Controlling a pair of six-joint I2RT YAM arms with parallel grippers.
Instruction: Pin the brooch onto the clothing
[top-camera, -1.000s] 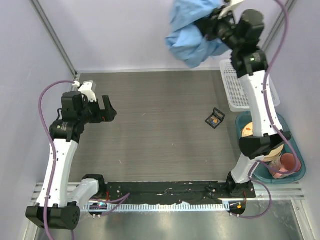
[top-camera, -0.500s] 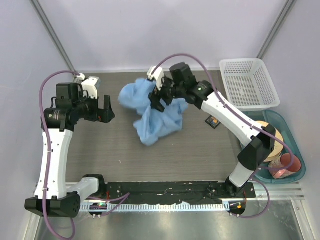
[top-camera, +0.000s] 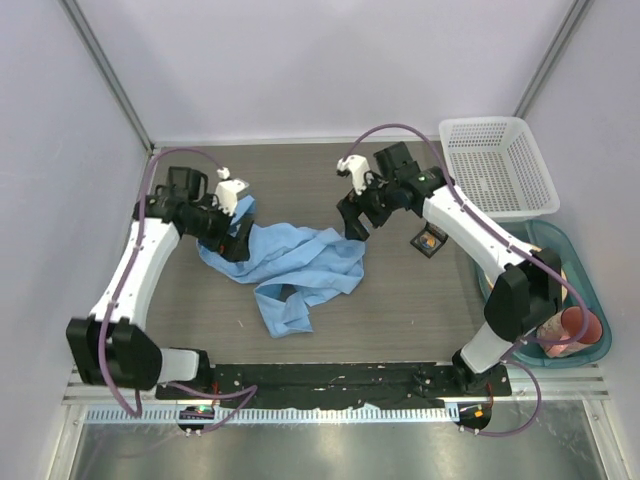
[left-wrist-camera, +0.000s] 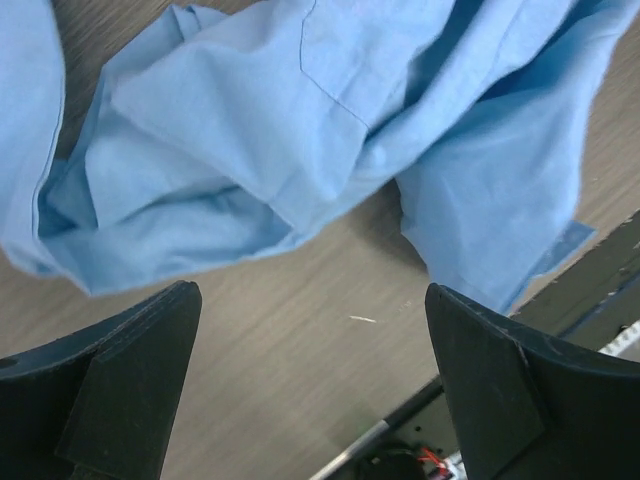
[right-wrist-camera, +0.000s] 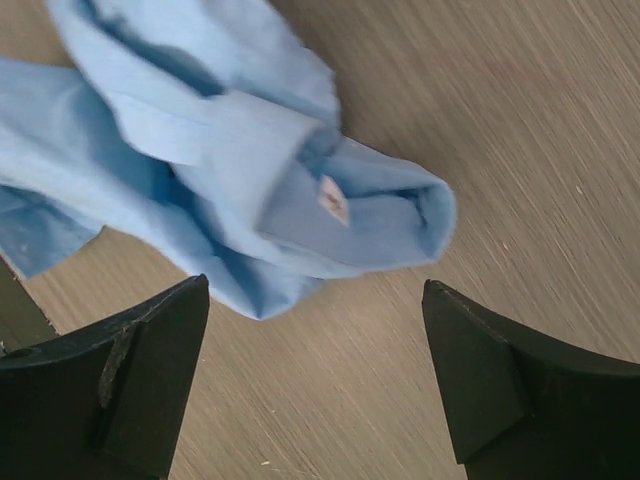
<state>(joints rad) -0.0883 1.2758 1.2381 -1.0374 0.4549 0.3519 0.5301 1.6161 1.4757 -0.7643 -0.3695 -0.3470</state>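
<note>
The clothing, a light blue shirt (top-camera: 295, 262), lies crumpled on the table left of centre. My left gripper (top-camera: 238, 238) hangs open over the shirt's left edge; in the left wrist view the shirt (left-wrist-camera: 300, 130) fills the top and only bare table lies between the fingers (left-wrist-camera: 130, 385) of the gripper (left-wrist-camera: 310, 335). My right gripper (top-camera: 352, 222) is open just off the shirt's upper right end. In the right wrist view a folded cuff of the shirt (right-wrist-camera: 250, 170) lies ahead of that gripper (right-wrist-camera: 315, 350). The brooch (top-camera: 429, 240) shows as a tiny orange spot in a small black case.
The black case (top-camera: 431, 241) sits right of the right gripper. A white mesh basket (top-camera: 495, 190) stands at the back right, and a teal bin (top-camera: 592, 300) holding cups is in front of it. A black rail (top-camera: 330, 378) runs along the near edge.
The right arm brought the shirt down from high at the back onto the table and opened, letting it go. The left arm lowered and turned its gripper over the shirt's left edge.
</note>
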